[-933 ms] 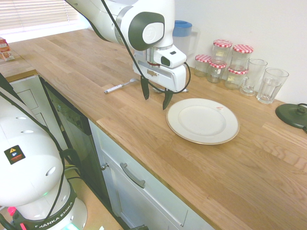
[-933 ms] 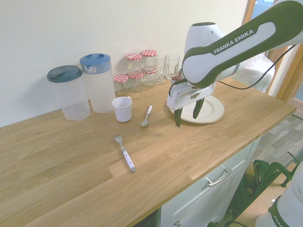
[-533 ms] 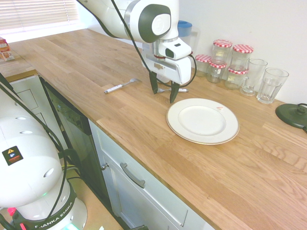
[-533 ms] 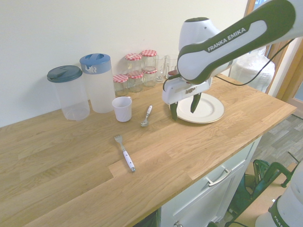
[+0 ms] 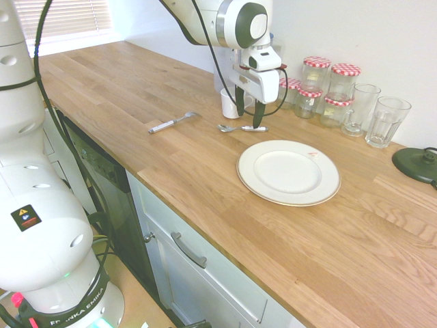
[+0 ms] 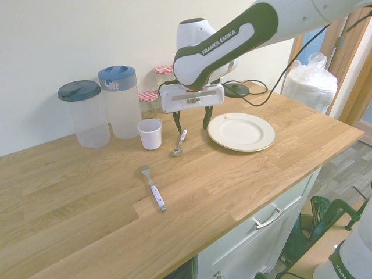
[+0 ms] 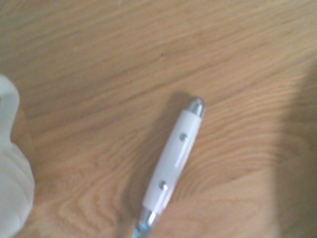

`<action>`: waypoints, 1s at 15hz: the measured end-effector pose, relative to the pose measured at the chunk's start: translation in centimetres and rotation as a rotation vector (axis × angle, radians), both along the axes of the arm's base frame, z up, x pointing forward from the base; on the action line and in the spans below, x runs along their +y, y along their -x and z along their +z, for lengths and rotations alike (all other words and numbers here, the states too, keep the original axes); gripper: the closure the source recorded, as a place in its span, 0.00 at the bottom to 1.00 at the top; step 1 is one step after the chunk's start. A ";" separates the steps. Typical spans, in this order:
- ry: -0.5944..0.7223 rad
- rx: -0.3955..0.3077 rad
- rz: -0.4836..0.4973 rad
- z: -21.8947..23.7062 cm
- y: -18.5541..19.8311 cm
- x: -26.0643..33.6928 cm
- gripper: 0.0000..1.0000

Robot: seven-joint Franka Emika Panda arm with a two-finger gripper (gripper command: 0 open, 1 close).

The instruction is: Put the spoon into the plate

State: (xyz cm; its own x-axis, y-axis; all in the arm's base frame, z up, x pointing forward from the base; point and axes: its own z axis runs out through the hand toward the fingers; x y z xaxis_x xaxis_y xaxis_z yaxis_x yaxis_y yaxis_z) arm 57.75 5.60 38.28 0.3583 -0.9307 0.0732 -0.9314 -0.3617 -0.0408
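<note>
Where the worktop (image 5: 205, 171) runs along above the cabinet fronts, I go near edge to far wall in the first exterior view. Nearest of the loose things is the plate (image 5: 288, 171), white, flat on the wood at right, with a small reddish speck on its far rim. It carries nothing else that I can see.

Left of the plate and a little farther back lies the fork (image 5: 172, 122), white handle toward the near left, tines pointing right.

Just beyond the plate's far-left rim lies the spoon (image 5: 242, 128), flat on the wood and apart from the plate, bowl to the left, handle to the right. In the wrist view I get only its handle (image 7: 173, 158): white with two rivets and a metal cap.

My gripper (image 5: 248, 113) hangs over the spoon, pointing straight down, fingers spread wide and holding nothing. Its tips are clear of the wood. From the second exterior view the gripper (image 6: 190, 121) has one finger either side of the spoon (image 6: 179, 143) handle, above it.

Right behind the gripper stands a white cup (image 6: 150, 133), touching nothing. Against the wall I count a blue-lidded jug (image 6: 119, 102), a second clear jug (image 6: 85, 113) with a dark lid, a cluster of jars (image 5: 321, 85) with red checked lids, and two glasses (image 5: 375, 115). A dark round base (image 5: 416, 164) sits at far right.
</note>
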 end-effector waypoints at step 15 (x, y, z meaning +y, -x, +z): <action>-0.009 0.015 -0.152 -4.3 -2.5 -0.4 0.00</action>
State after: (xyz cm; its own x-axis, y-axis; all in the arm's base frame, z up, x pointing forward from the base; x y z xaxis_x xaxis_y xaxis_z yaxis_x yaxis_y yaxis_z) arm 60.27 5.18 33.99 0.2142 -0.9750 0.0599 -0.9759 -0.2161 -0.0289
